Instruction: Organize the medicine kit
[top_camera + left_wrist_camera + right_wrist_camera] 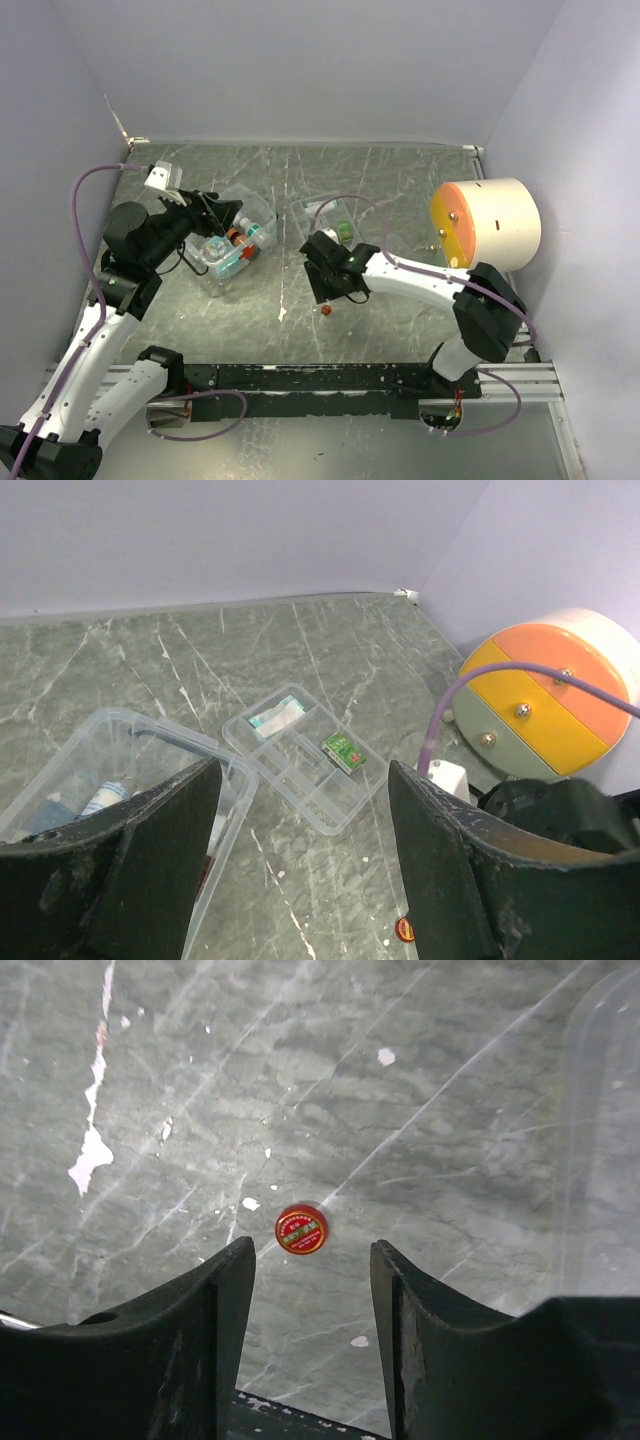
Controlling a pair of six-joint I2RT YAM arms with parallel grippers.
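The medicine kit box [232, 243] is clear plastic and stands open at the left with several small items inside; it also shows in the left wrist view [110, 770]. Its clear divided tray [330, 215] lies apart to the right and holds a green packet [343, 751] and a white-teal packet [275, 717]. A small round red tin [301, 1229] lies on the table [325, 310]. My right gripper [310, 1255] is open and empty, just above the tin. My left gripper [300, 880] is open and empty, over the box.
A big cream cylinder with an orange and yellow face [490, 222] lies at the right wall; it also shows in the left wrist view [545, 705]. Purple walls close in the grey marble-patterned table [400, 180]. The edge of another clear plastic piece shows at the right of the right wrist view.
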